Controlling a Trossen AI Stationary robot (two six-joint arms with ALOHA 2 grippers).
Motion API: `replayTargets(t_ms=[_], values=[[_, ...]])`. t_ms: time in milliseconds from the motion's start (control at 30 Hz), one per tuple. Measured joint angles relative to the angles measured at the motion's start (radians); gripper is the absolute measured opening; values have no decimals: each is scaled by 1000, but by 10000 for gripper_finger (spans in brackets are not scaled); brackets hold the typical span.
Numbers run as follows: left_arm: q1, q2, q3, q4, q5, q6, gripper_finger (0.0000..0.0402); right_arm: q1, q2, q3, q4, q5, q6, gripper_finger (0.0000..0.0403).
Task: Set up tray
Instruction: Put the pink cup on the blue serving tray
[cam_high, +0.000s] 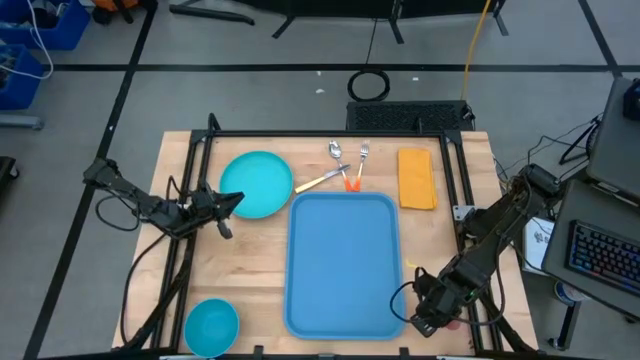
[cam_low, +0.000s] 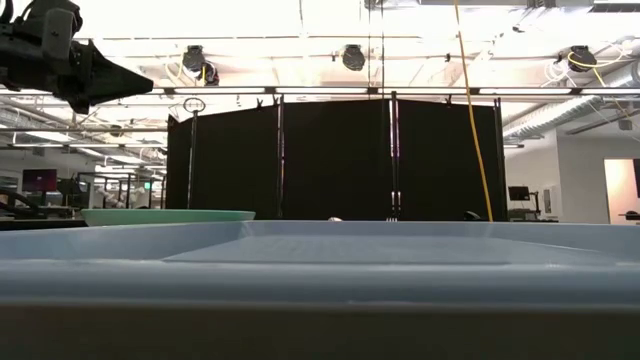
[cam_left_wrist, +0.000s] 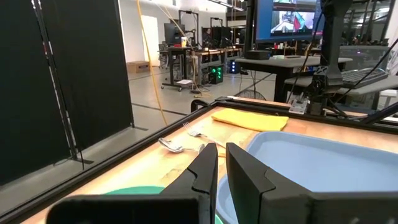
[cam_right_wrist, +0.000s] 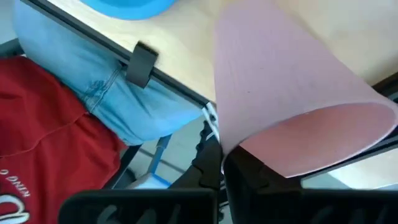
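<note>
The light-blue tray (cam_high: 343, 262) lies flat in the middle of the table and fills the front of the low view (cam_low: 320, 270). At the table's near right corner my right gripper (cam_high: 428, 318) is shut on a pink cup (cam_right_wrist: 292, 93). My left gripper (cam_high: 232, 200) hovers level at the left, just beside a round turquoise plate (cam_high: 257, 184). Its fingers (cam_left_wrist: 221, 177) are shut with nothing between them, and it shows at the upper left of the low view (cam_low: 100, 75). My right gripper has the pink cup by its rim (cam_right_wrist: 227, 149), the wall running in between the two fingers (cam_right_wrist: 208, 163). The cup is tilted, with its open mouth (cam_right_wrist: 323, 140) toward the gripper and its closed end pointing away over the table top. Whether any part rests on the table does not show.
Beyond the tray's far edge lie a spoon (cam_high: 335, 150), a fork (cam_high: 363, 152) and a yellow napkin (cam_high: 416, 178). A blue bowl (cam_high: 211, 326) stands at the near left corner. A person in jeans (cam_right_wrist: 93, 93) stands close to the table's edge (cam_right_wrist: 168, 81).
</note>
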Motion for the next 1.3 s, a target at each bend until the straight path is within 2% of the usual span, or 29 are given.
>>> replayTargets(t_ms=[100,433,600,833,967,1100,1300], values=[[0,0,0,0,0,-1,37,-16,0,20,-29,49,-66,1],[0,0,0,-2,0,-2,37,-45,17,24,-54,86,-340,1],[0,0,0,-2,0,-14,37,-47,17,53,-118,108,-395,0],[0,0,0,-16,0,-41,37,-75,22,158,-171,229,-554,0],[0,0,0,-42,-1,-58,37,-100,75,184,-194,226,-774,0],[0,0,0,-57,-1,-78,37,-138,155,205,-245,175,-915,0],[0,0,0,-60,-1,-85,37,-158,275,364,-414,173,-1082,0]])
